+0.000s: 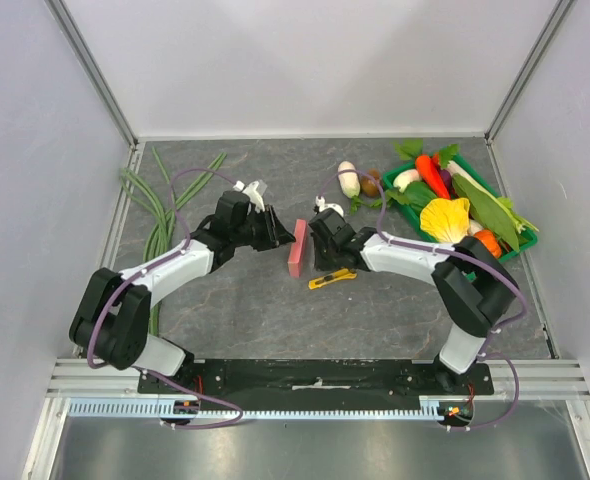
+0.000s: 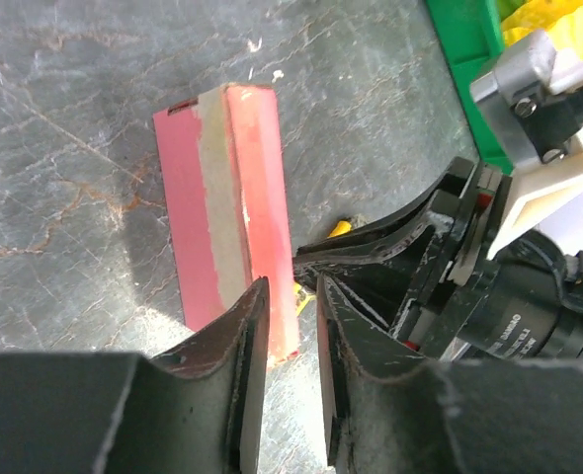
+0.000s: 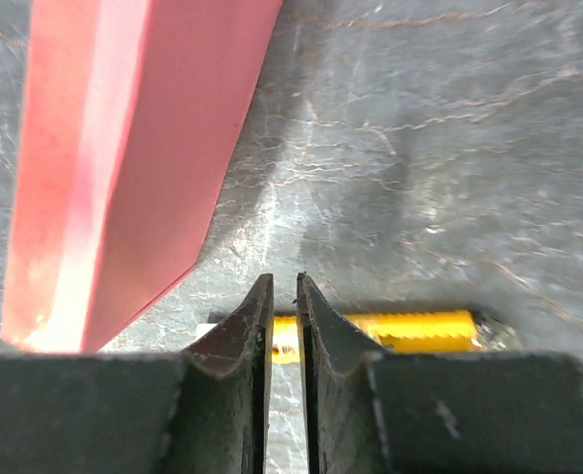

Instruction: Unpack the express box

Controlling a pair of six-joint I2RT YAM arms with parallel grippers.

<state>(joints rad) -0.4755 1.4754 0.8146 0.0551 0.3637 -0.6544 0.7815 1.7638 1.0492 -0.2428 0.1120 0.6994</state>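
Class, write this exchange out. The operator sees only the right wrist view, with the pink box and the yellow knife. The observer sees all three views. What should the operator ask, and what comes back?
Operator: What is on the far side of the box?
Observer: The left gripper. The box is beside its fingers, and they do not clamp it.
Operator: Is the box taped?
Observer: Yes, tan tape runs along its upper edge, which faces away from your camera.
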